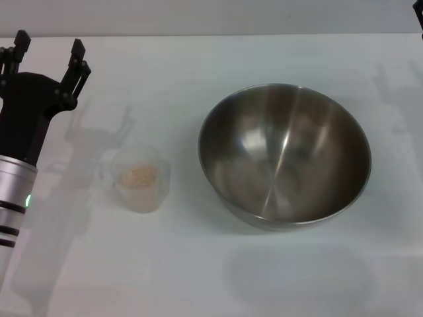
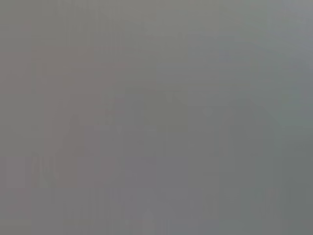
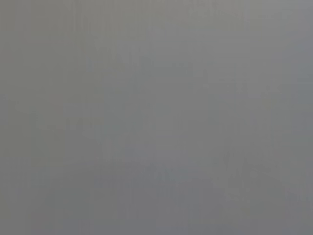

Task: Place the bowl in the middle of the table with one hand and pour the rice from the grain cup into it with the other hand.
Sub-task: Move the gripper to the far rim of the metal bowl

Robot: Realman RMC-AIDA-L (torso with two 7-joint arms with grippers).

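In the head view the steel bowl (image 1: 284, 155) stands on the white table (image 1: 198, 264), right of the middle, and looks empty. The small clear grain cup (image 1: 139, 179) stands upright to its left with rice (image 1: 137, 176) inside. My left gripper (image 1: 47, 49) is open and empty at the far left, above the table and behind and to the left of the cup. Of my right gripper only a black sliver (image 1: 419, 13) shows at the top right corner. Both wrist views show only plain grey.
The table's far edge (image 1: 211, 34) runs along the top of the head view. Shadows of the arms fall on the table near the cup and at the far right.
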